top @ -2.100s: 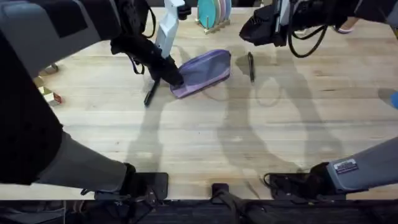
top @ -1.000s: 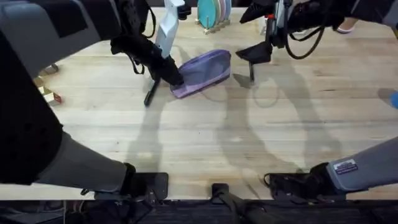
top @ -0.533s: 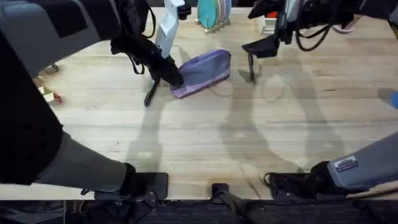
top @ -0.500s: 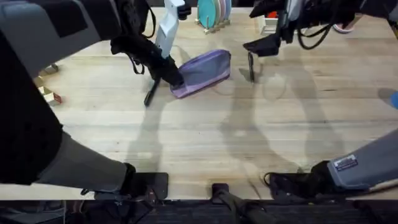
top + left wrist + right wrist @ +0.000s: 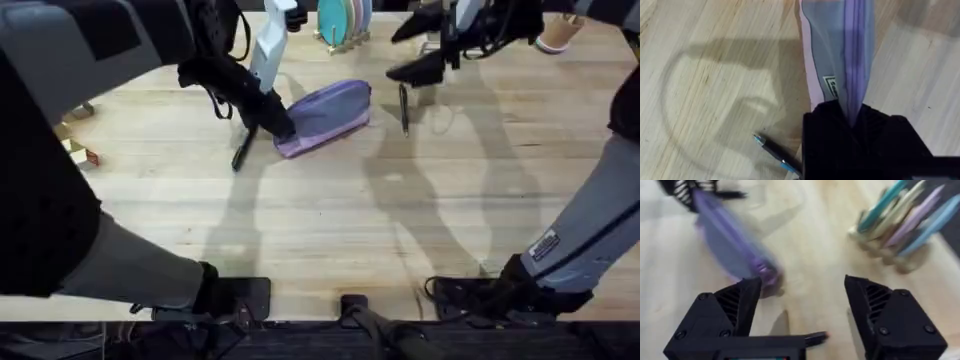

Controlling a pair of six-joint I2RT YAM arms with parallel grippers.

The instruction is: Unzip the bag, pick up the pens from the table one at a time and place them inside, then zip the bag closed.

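The lavender bag point(image 5: 328, 112) lies slanted on the table point(image 5: 330, 220), its zipper running along the top point(image 5: 855, 45). My left gripper point(image 5: 272, 120) is shut on the bag's left end, its black fingers point(image 5: 860, 135) clamped over the fabric. One black pen point(image 5: 403, 108) lies just right of the bag. A second pen point(image 5: 243, 148) lies by the bag's left end, beside my left gripper point(image 5: 856, 127). My right gripper point(image 5: 408, 55) hovers open just behind the right-hand pen, nothing between its fingers point(image 5: 732, 312). The blurred bag point(image 5: 732, 247) and a pen's end point(image 5: 815, 339) show past that gripper point(image 5: 802, 315).
A wooden rack of teal and pink plates point(image 5: 343, 20) stands at the back, close to the right gripper, also visible as the rack point(image 5: 905, 225). Small blocks point(image 5: 75, 150) lie at the left edge. A cup point(image 5: 560, 30) sits at the back right.
The right gripper dipped toward the right-hand pen, then drew back a little toward the rear, and opened. The pen, the bag and the left gripper have not moved.
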